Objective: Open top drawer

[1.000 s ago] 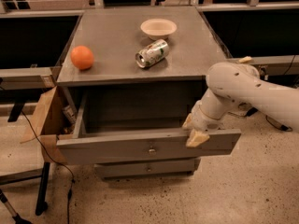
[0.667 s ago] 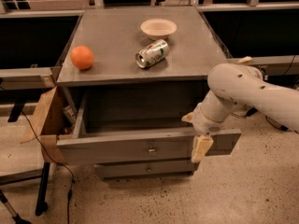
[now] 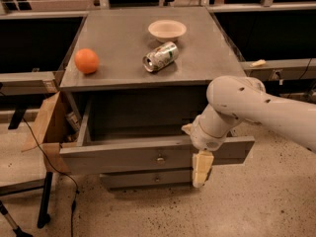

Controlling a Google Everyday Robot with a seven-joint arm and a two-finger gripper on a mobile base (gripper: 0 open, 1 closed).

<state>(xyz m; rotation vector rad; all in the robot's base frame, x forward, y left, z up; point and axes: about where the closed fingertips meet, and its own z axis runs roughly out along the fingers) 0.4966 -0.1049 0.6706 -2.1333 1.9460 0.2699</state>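
A speckled floor (image 3: pixel 148 211) lies under a grey table (image 3: pixel 123 43) with drawers, which stands between dark benches. On the table top are an orange (image 3: pixel 86 60) at the left, a dented can (image 3: pixel 160 56) lying on its side near the middle, and a pale bowl (image 3: pixel 167 29) behind the can. The top drawer (image 3: pixel 118 156) is pulled well out, its deep grey inside showing. The end effector (image 3: pixel 200 177) points down in front of the drawer's front panel, right of the small knob (image 3: pixel 160 158). It is spread wide open. A shorter drawer (image 3: pixel 143 178) sits below.
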